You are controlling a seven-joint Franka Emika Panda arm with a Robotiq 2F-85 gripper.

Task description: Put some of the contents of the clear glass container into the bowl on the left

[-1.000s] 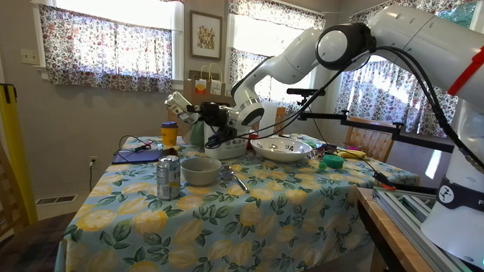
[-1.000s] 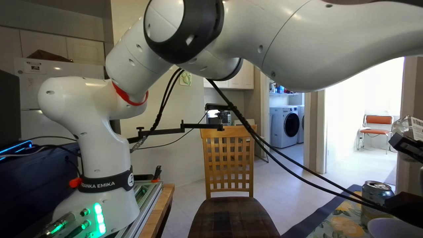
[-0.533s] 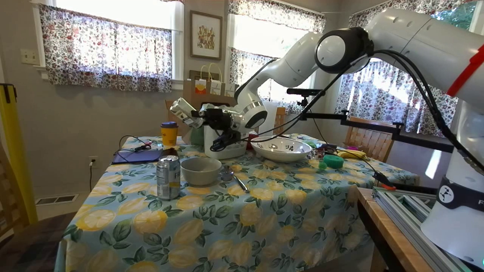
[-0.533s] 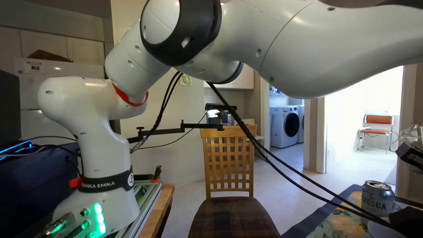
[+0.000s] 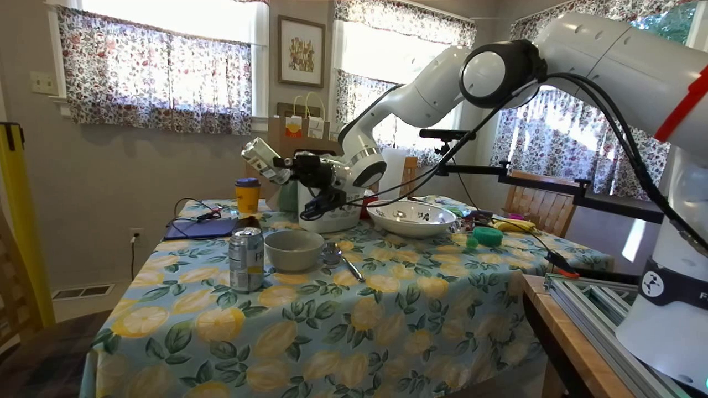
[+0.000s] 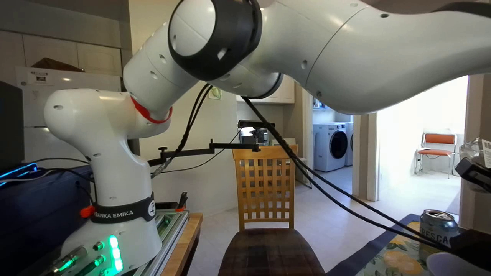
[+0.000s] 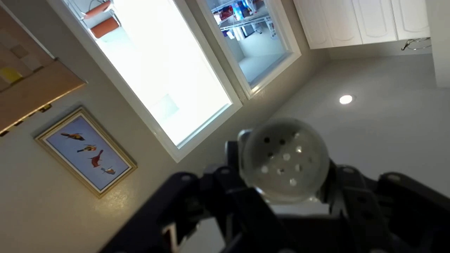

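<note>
The clear glass container (image 5: 260,153) is in my gripper (image 5: 283,161), held tilted in the air well above the table. In the wrist view the container (image 7: 285,161) shows its round end with several small holes, and the gripper (image 7: 281,172) is shut with its fingers on both sides of it. The container (image 6: 472,151) also shows at the right edge in an exterior view, with a white label. The grey bowl (image 5: 293,250) stands upright on the table, below and slightly left of the container in that view. Its inside bottom is hidden. The container's contents cannot be made out.
A silvery can (image 5: 246,260) stands beside the bowl, and a spoon (image 5: 353,270) lies on its other side. A wide white bowl (image 5: 411,218), a white bin (image 5: 332,215), an orange cup (image 5: 247,196) and a purple flat item (image 5: 200,228) stand or lie farther back.
The gripper with the container moved right and down in an exterior view, then back left and slightly up to about where it was. The bowl and can have not moved.
</note>
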